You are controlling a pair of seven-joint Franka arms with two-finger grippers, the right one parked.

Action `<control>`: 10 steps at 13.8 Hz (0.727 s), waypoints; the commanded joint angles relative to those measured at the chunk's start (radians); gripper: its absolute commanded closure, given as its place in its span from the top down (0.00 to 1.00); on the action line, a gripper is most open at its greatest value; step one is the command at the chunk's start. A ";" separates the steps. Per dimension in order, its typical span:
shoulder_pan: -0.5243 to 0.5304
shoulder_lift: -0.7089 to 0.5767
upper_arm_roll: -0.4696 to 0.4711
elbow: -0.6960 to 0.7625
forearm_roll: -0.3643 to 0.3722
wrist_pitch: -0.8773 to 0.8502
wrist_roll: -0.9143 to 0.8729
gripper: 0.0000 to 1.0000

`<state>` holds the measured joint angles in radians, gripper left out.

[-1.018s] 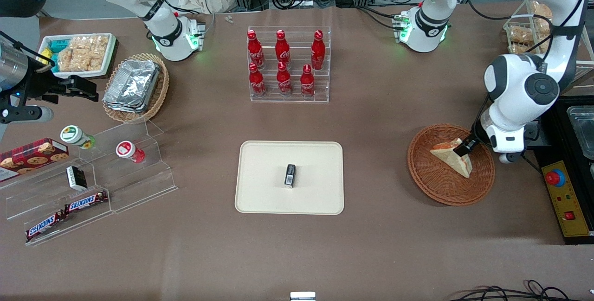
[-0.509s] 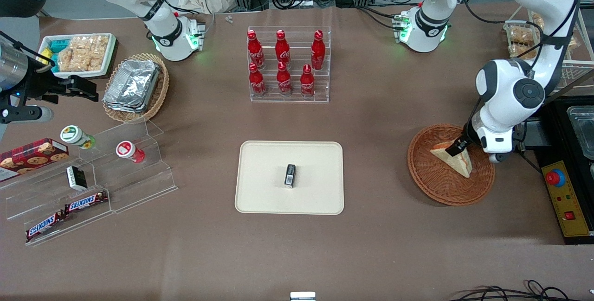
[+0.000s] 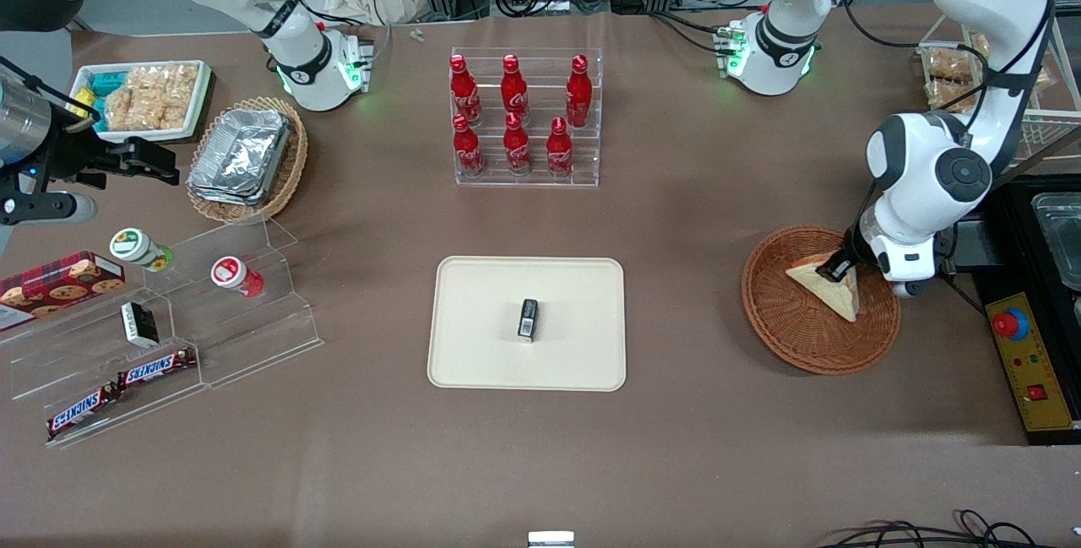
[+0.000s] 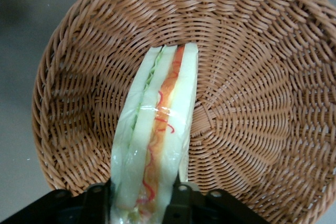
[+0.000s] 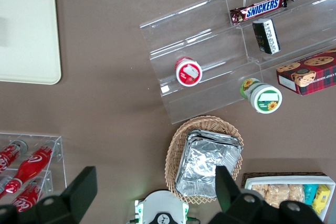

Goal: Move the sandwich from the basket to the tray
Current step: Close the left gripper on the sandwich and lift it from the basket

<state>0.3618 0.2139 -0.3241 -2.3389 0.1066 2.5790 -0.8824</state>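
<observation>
Left wrist view: the sandwich (image 4: 157, 145) stands on edge in the basket (image 4: 252, 40), its cut face showing pale bread layers with orange-red and green filling under clear wrap. The pincer (image 4: 142, 195) is closed on the sandwich — one black finger (image 4: 97, 198) presses each bread face at the wider end of the wedge. Front view: the sandwich (image 3: 832, 284) sits in the half of the basket (image 3: 794, 337) farther from the camera, its pointed corner aimed toward the tray (image 3: 481, 354), and the pincer (image 3: 838, 268) grips it from above at the corner nearest the working arm's wrist. The basket rests on the brown tabletop (image 3: 692, 447) toward the working arm's end. The tray lies flat at the middle of the tabletop, well apart from the basket, with a small black box (image 3: 528, 318) near its centre. Farther from the camera than the tray, a clear tiered rack (image 3: 528, 176) holds six red bottles (image 3: 516, 117) in two rows. Toward the parked arm's end stand a lighter wicker basket with foil containers (image 3: 245, 158), a white tray of snack packets (image 3: 139, 100) and a clear stepped display (image 3: 211, 337) — it carries two small tubs, chocolate bars and a cookie box.
</observation>
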 commanded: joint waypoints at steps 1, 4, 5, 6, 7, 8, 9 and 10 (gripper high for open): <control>0.000 -0.010 -0.004 0.002 0.013 0.032 -0.041 0.08; -0.009 -0.013 -0.009 0.129 0.015 -0.151 -0.033 0.04; -0.014 -0.008 -0.012 0.204 0.015 -0.262 -0.029 0.04; -0.027 -0.005 -0.026 0.287 0.015 -0.370 -0.026 0.04; -0.035 -0.004 -0.027 0.358 0.015 -0.448 -0.012 0.06; -0.046 0.005 -0.033 0.431 0.013 -0.515 0.020 0.05; -0.070 0.007 -0.033 0.514 0.013 -0.592 0.048 0.05; -0.101 0.009 -0.033 0.602 0.016 -0.684 0.055 0.05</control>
<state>0.3105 0.2037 -0.3598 -1.8982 0.1086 2.0444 -0.8520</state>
